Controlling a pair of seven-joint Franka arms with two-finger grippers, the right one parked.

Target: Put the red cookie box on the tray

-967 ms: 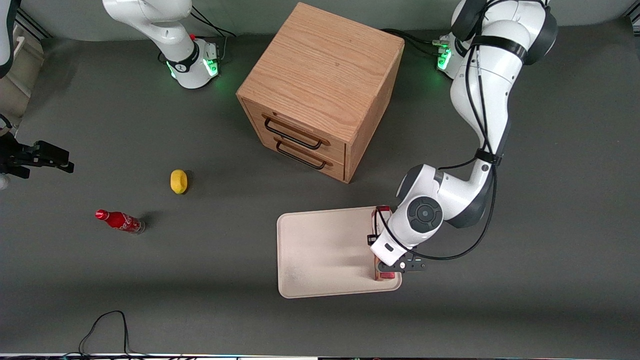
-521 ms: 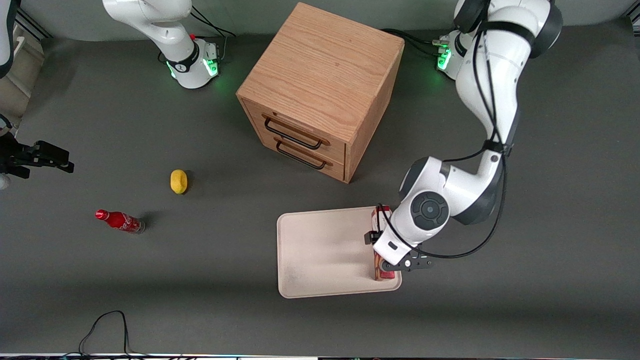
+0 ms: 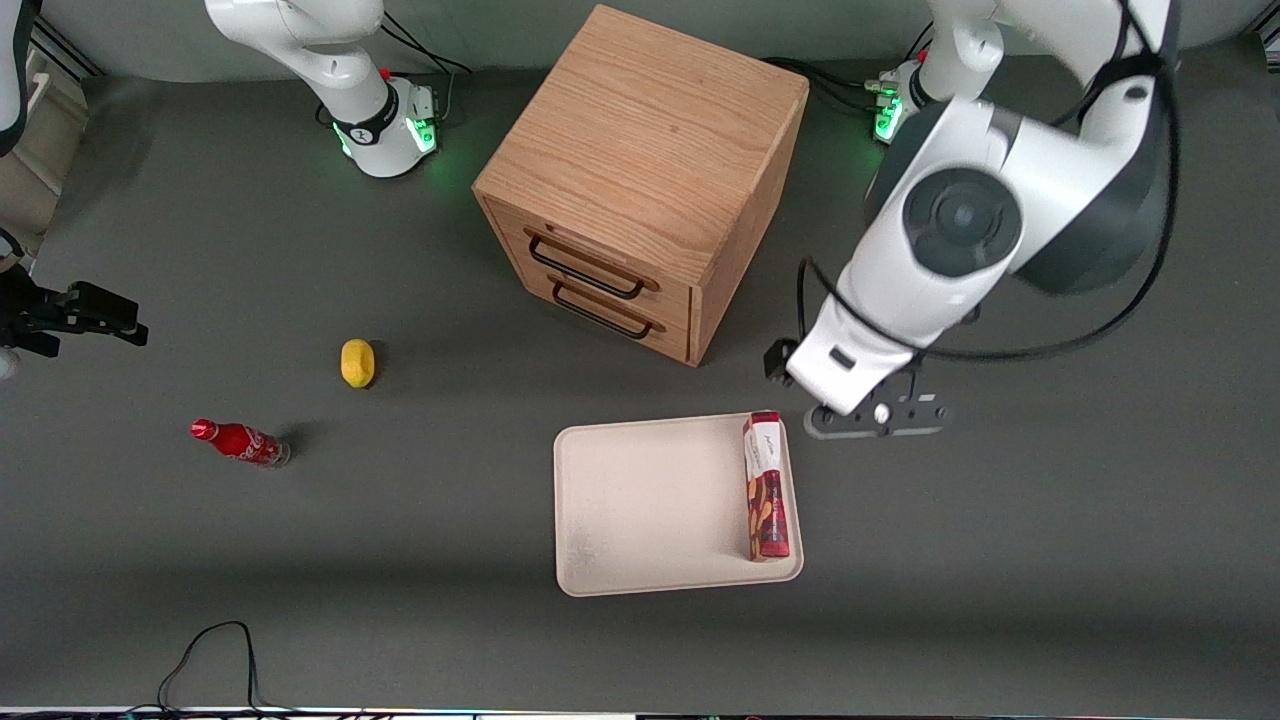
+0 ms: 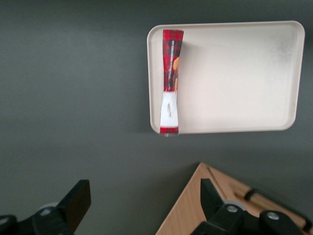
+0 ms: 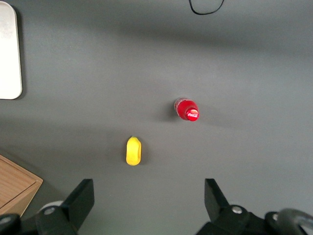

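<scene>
Hovering high above the dark grey table, well clear of everything, my left arm's black two-finger gripper [image 3: 873, 418] is carrying nothing; from the wrist camera I am seeing its two fingers [image 4: 78, 198] spread wide apart with only bare tabletop and a corner of the oak-coloured wooden two-drawer cabinet [image 3: 645, 185] showing between them; nothing is touching either pad. I am reading the task as essentially finished; the long slim dark-red cookie carton with its white label patch [image 3: 766, 486] is lying flat inside the large cream-white rectangular tray with rounded corners [image 3: 640, 505], running lengthwise just beside the tray's rim on the working arm's side; its end farther from the front camera is sitting right at the rim there, and I cannot tell whether it is overhanging slightly. Nothing looks left to do beyond parking the arm, in my judgement. Lying toward the parked arm's end of the table, well apart from the tray, are a small red soda bottle [image 3: 238, 442] and a little yellow lemon-like object [image 3: 357, 362].
</scene>
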